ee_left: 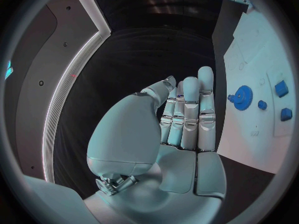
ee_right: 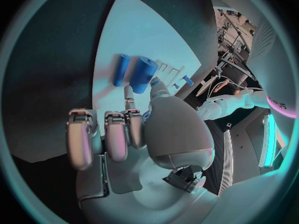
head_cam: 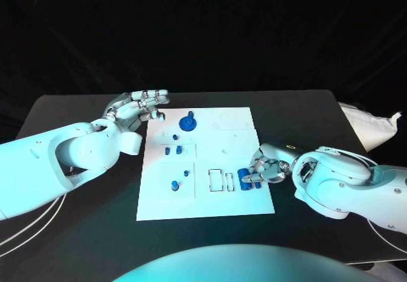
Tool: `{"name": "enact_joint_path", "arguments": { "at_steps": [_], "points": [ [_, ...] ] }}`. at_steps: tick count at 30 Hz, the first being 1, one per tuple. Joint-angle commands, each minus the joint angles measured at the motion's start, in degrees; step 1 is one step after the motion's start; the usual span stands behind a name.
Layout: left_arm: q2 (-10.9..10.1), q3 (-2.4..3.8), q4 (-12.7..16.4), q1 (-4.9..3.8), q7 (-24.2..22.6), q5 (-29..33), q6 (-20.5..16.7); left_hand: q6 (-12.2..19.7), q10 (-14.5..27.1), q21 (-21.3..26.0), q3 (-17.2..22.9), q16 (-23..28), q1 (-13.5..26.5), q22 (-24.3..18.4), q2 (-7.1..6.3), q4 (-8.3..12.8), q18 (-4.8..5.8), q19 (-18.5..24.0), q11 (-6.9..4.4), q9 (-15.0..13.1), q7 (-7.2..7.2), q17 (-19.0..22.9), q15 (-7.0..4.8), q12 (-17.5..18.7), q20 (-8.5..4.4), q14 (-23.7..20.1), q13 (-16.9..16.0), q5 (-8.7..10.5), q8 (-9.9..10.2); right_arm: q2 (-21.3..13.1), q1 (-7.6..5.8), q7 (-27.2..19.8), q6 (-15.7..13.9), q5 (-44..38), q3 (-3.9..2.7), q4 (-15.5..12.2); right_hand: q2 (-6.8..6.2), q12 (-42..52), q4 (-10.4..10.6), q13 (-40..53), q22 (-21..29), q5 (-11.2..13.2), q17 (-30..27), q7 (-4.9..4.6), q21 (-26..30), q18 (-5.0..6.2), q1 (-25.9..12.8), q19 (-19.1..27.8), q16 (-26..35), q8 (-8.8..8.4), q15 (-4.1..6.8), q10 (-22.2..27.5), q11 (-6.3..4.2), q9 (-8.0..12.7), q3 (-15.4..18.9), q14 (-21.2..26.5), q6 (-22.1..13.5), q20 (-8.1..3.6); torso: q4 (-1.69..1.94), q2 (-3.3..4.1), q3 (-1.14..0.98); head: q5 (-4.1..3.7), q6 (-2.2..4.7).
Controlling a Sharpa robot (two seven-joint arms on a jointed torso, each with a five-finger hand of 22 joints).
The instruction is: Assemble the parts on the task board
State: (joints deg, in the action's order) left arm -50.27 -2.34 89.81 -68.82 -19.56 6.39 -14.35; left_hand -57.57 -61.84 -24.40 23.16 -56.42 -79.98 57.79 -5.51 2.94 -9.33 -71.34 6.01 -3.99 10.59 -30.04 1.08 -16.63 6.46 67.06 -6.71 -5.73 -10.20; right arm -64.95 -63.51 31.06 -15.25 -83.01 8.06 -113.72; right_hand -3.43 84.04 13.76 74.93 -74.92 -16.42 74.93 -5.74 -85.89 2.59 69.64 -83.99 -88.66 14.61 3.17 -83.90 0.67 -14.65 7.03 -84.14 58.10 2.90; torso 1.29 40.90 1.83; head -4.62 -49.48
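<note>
Right hand [head_cam: 270, 168] is reaching for the blue cylinders [head_cam: 247, 179] at four o'clock on the task board [head_cam: 222, 200], fingers apart and holding nothing, so a bump could roll them away.

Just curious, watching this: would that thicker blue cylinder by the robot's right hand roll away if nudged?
Probably. The thicker blue cylinder lies on its side on the flat task board, so it may roll sideways. It looks smooth, perhaps slippery, and small, likely light.
</note>
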Motion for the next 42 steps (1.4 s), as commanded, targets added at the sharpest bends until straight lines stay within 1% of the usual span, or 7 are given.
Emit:
{"name": "enact_joint_path", "arguments": {
  "at_steps": [1, 13, 23, 29, 32, 37, 42],
  "points": [
    [0.0, 0.03, 0.1, 0.03, -0.1, -0.1, 1.2, 0.3, 0.4, 0.2, -0.4, -0.2, 0.1, -0.1, 0.48, 0.0, -1.01, 0.1, 0.13, 0.0, -0.08, 0.1, 0.07, -0.2, 0.14, -0.4, -0.1, -0.22, -0.3, 0.4, 0.23, 0.8, 1.9, -1.2, 0.02, 0.4, 0.03, 0.3, 0.1, 10.2, -7.4, 0.2, 12.6, 0.24, -0.4, -0.84, -0.3, -2.6, -0.1, 0.10, -0.21, -3.0, 0.31, -0.1, 0.3, -5.4, 0.2, 0.21, 0.06, 0.04, -0.01, 0.16, -0.02],
    [-0.2, 0.03, 0.3, 0.04, -0.2, -0.1, 1.1, 0.3, 0.4, 0.2, -0.4, -0.2, 0.1, -0.1, 0.48, 0.0, -1.01, 0.1, 0.13, 0.0, -0.08, 0.1, 0.07, -0.2, 0.14, -0.4, -0.1, -0.22, -0.3, 2.8, 1.31, 0.9, 2.8, -1.1, 0.01, 1.7, 0.88, 0.2, -0.1, 10.3, -7.4, -0.1, 12.5, 0.40, -0.4, -0.84, 1.0, -2.6, -0.1, 0.47, -0.07, -2.9, 0.15, -0.8, 0.5, -5.3, 0.3, 0.09, -0.01, 0.07, 0.09, 0.70, -0.08],
    [-0.4, 0.04, 0.4, 0.05, -0.2, -0.1, 1.0, 0.3, 0.4, 0.2, -0.4, -0.2, 0.1, -0.1, 0.48, 0.0, -1.01, 0.1, 0.13, 0.0, -0.08, 0.1, 0.07, -0.2, 0.14, -0.4, -0.1, -0.22, -0.3, 3.2, 1.62, 1.0, 1.3, -0.9, 0.01, 2.1, 3.37, 0.4, -1.6, 10.7, -7.5, -2.3, 12.6, 0.66, -0.4, -0.85, 4.5, -2.6, -0.1, 1.00, 0.17, -3.2, -0.12, -2.1, -0.4, -5.3, 0.8, -0.13, -0.01, -0.05, 0.02, 0.78, -0.20],
    [-0.3, 0.04, 0.4, 0.05, -0.2, -0.1, 1.0, 0.3, 0.4, 0.2, -0.4, -0.2, 0.1, -0.1, 0.48, 0.0, -1.01, 0.1, 0.13, 0.0, -0.08, 0.1, 0.07, -0.2, 0.14, -0.4, -0.1, -0.22, -0.3, 2.7, 1.63, 1.2, -1.8, 0.3, 0.00, 1.4, 6.16, 0.3, -3.0, 10.8, -7.5, -1.4, 12.4, 1.22, -0.4, -0.85, 7.2, -2.6, 0.0, 1.29, 0.59, -3.2, -0.63, -2.8, -2.7, -5.3, 1.4, -0.48, -0.04, -0.03, 0.00, 0.95, -0.08],
    [-0.3, 0.03, 0.4, 0.05, -0.2, -0.1, 1.0, 0.3, 0.4, 0.2, -0.4, -0.2, 0.1, -0.1, 0.48, 0.0, -1.01, 0.1, 0.13, 0.0, -0.08, 0.1, 0.07, -0.2, 0.14, -0.4, -0.1, -0.22, -0.3, 1.4, 1.13, 0.6, -5.4, 3.3, -0.19, 0.0, 6.55, 0.1, -3.1, 10.7, -7.4, -2.7, 12.3, 1.32, -0.3, -0.82, 7.4, -2.6, 0.0, 1.28, 0.72, -3.2, -0.75, -3.0, -3.3, -5.3, 1.4, -0.64, -0.08, -0.06, 0.00, 0.83, 0.08],
    [-0.1, 0.03, 0.2, 0.05, -0.1, -0.1, 1.1, 0.3, 0.5, 0.3, -0.5, -0.3, 0.3, -0.1, 0.54, -0.1, -1.01, 0.1, 0.11, 0.0, -0.10, 0.1, 0.09, -0.4, 0.17, -0.4, -0.1, -0.25, -0.3, 0.1, -0.71, -0.6, -10.0, 9.9, -0.58, -2.0, 6.07, 0.0, -3.9, 10.8, -7.4, -5.0, 12.3, 1.36, -0.3, -0.82, 8.1, -2.6, 0.1, 1.04, 0.83, -3.2, -0.82, -3.3, -4.2, -5.3, 1.2, -0.79, -0.10, -0.09, 0.01, 0.78, 0.26],
    [0.2, 0.03, 0.1, 0.05, -0.1, -0.1, 1.1, 0.4, 0.5, 0.3, -0.5, -0.3, 0.2, -0.1, 0.56, -0.1, -1.02, 0.1, 0.11, 0.0, -0.10, 0.1, 0.08, -0.4, 0.16, -0.4, -0.1, -0.26, -0.4, 0.8, -1.46, -0.4, -9.1, 15.2, -0.70, -2.6, 5.83, -0.3, -3.0, 10.6, -7.3, -5.9, 12.2, 1.10, -0.3, -0.82, 6.3, -2.6, 0.1, 0.74, 0.68, -3.1, -0.61, -3.4, -4.1, -5.3, 1.0, -0.72, 0.09, 0.04, 0.03, 0.93, 0.41]
  ]
}}
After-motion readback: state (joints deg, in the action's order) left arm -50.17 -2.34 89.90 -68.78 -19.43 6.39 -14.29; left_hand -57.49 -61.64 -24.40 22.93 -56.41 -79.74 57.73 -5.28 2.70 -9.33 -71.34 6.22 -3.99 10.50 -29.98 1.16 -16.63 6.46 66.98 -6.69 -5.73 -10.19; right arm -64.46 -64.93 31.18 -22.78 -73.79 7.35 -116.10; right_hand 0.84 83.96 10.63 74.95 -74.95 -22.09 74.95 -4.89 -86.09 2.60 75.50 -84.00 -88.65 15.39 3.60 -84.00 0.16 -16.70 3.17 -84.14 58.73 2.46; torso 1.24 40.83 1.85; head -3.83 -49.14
